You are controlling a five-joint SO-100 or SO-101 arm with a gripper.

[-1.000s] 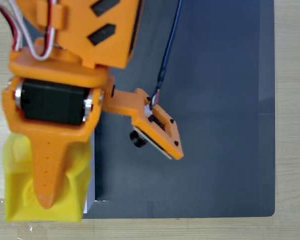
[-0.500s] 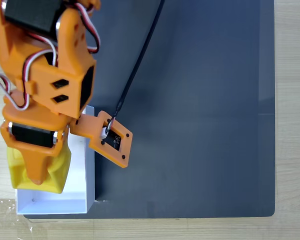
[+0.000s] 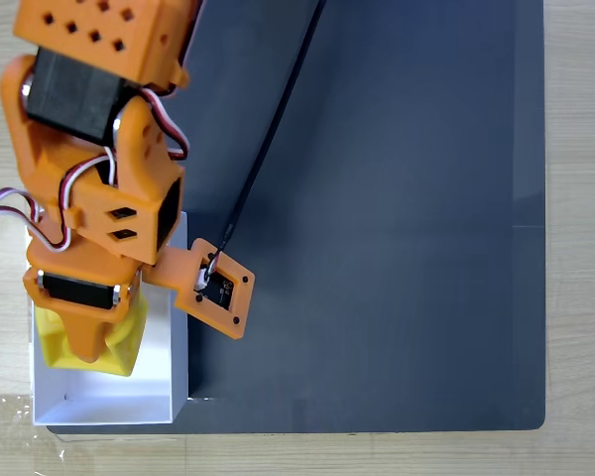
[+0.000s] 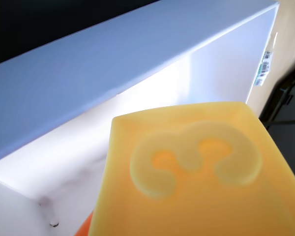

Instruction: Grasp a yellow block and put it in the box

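My gripper (image 3: 87,342) is squeezed tight on the yellow block (image 3: 119,342). I am holding it just inside the white box (image 3: 169,337), over the floor. I think the next move is to open my fingers and let it drop.

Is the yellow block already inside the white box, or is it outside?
Inside the box's outline; resting on its floor: cannot tell. The fixed view shows the yellow block under the gripper, within the box walls; the wrist view shows white walls around it.
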